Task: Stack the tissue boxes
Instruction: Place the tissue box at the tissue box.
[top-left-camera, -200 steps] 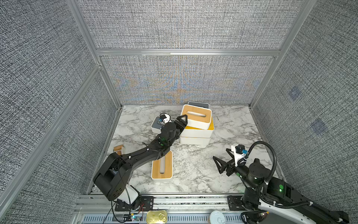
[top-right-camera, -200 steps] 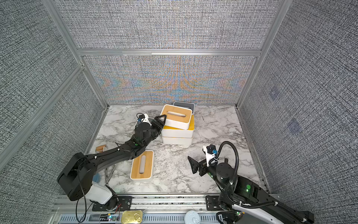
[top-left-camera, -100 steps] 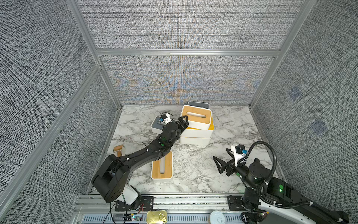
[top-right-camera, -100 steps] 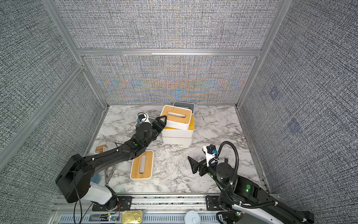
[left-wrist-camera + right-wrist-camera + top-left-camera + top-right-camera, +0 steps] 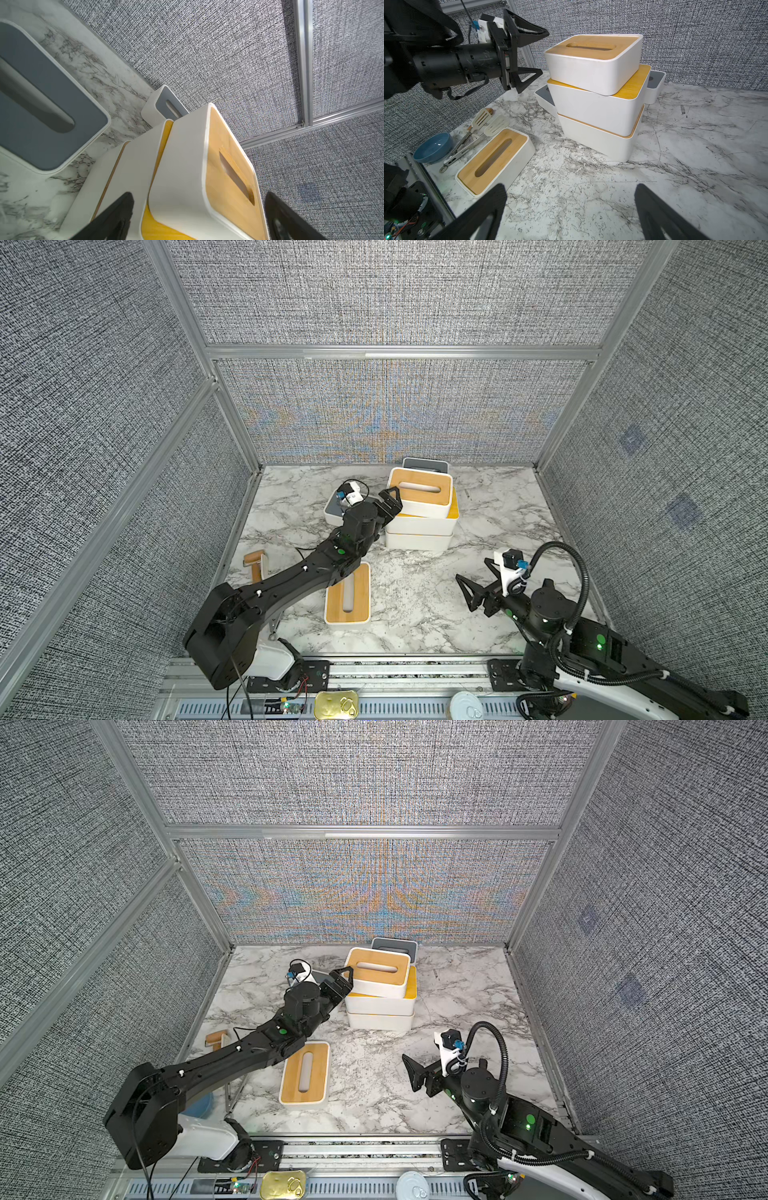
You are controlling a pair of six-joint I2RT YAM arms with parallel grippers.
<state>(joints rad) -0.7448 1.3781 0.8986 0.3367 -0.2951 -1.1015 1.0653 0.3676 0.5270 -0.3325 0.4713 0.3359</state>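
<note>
Right gripper (image 5: 472, 570) at 4 o'clock, jaws wide, empty, bare marble (image 5: 415, 593) round it. Lone box (image 5: 347, 593) flat at 6, far end under the left arm. Left gripper (image 5: 543, 53) spread wide, gripping nothing, tips at top box (image 5: 432, 497) end. Three-high stack (image 5: 419, 524) at 12, top box skewed. Grey box (image 5: 332, 512) at its 10, second grey box (image 5: 426, 463) at its 12; free marble at its 3.

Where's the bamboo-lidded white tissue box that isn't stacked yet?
The unstacked white bamboo-lidded tissue box lies near the front of the marble table in both top views, partly under the left arm, nearer than the three-box stack.
</note>
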